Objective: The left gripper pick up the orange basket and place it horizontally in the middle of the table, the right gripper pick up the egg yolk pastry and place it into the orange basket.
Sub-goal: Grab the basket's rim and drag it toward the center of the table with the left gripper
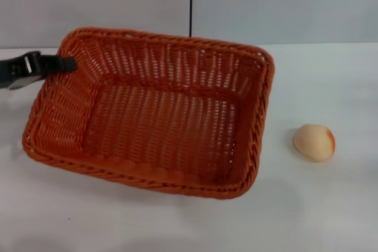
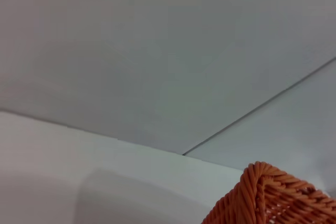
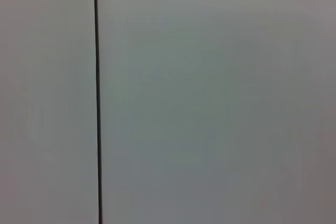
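The orange basket sits left of centre on the white table, skewed a little, with nothing in it. My left gripper reaches in from the left edge and its slim black tip lies over the basket's far-left rim corner, shut on it. The left wrist view shows only one woven corner of the orange basket against the table and wall. The egg yolk pastry, pale beige with an orange-brown patch, lies on the table to the right of the basket, apart from it. My right gripper is out of view.
A grey wall with a dark vertical seam stands behind the table. The right wrist view shows only that wall and the seam. Bare tabletop lies in front of the basket and around the pastry.
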Controlling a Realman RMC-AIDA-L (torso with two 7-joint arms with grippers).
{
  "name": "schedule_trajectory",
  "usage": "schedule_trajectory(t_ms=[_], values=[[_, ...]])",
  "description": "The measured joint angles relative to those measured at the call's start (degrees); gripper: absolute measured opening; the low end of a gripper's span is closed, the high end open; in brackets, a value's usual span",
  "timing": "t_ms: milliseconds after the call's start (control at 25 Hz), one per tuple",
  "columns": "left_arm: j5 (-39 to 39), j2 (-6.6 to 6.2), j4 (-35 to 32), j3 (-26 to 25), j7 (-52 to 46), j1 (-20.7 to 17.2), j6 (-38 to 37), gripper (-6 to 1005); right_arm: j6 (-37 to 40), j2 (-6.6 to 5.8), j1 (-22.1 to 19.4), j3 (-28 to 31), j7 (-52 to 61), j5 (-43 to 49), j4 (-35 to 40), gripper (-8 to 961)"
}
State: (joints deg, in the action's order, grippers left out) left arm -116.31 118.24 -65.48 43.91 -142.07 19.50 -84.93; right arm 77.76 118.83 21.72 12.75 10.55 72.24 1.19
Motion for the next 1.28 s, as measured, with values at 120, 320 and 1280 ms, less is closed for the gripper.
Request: schedule_trajectory(t_ms=[120,320,1280], values=[[3.3,0.31,0.3,0.6,0.2,-3.6,1.2,180,-0.8,0.0,0.3,0.0,0.0,0.0,-0.4,782],[5.8,0.33,0.8,3.9,0.3,-6.8,4.1,180,-1.1,0.0,0.8,-1.0,0.0,0.0,-0.6,782],[14.1,0.01,4.9,6.7,6.1,-14.5,6.5,181,-2.6,-0.18,2.1,-2.3,0.0,0.0,-0.3,783]])
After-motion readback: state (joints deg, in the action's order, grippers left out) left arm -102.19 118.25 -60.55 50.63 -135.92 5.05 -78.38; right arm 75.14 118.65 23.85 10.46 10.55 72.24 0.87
